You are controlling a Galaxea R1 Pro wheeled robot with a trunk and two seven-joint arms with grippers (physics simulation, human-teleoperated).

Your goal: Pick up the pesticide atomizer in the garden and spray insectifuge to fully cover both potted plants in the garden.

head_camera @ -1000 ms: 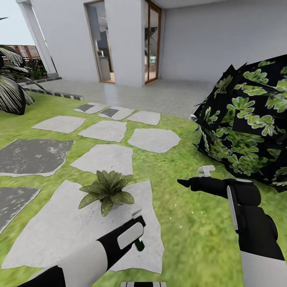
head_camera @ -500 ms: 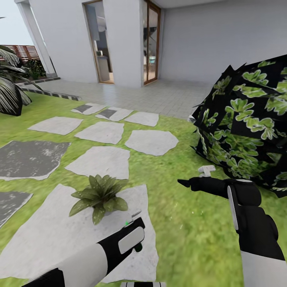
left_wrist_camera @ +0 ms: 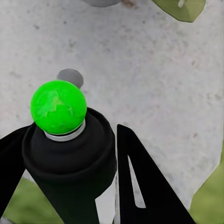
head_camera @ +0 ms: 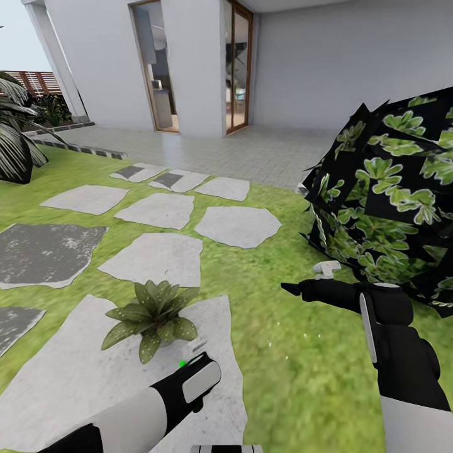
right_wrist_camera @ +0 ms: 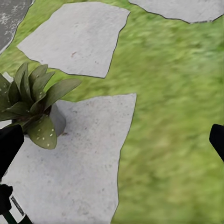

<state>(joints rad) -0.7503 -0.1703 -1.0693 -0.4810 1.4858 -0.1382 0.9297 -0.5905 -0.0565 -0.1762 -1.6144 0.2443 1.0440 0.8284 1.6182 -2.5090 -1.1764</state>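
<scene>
A: Where is the pesticide atomizer point(left_wrist_camera: 70, 154) held?

B: It is clamped between the two fingers of the left claw point(left_wrist_camera: 70, 186), its bright green cap seen from above over a stepping stone point(head_camera: 88, 371). In the head view only a green speck shows at the tip of the left arm.

A: And the potted plant point(head_camera: 151, 311)?

B: It stands on that same stone, toward the stone's far edge, just beyond the left claw. A second potted plant is not made out here.

A: How should the step be done well?

B: The nozzle is best aimed at the middle of the rosette and kept close, so that the mist is not wasted on bare stone. The leaves on every side should be swept, not one patch alone. The grip should not be loosened during spraying.

A: The right claw point(head_camera: 290, 289)?

B: It is held out over the grass, near the dark bush point(head_camera: 384, 201). Its fingers stand wide apart in the right wrist view, and nothing is held.
</scene>
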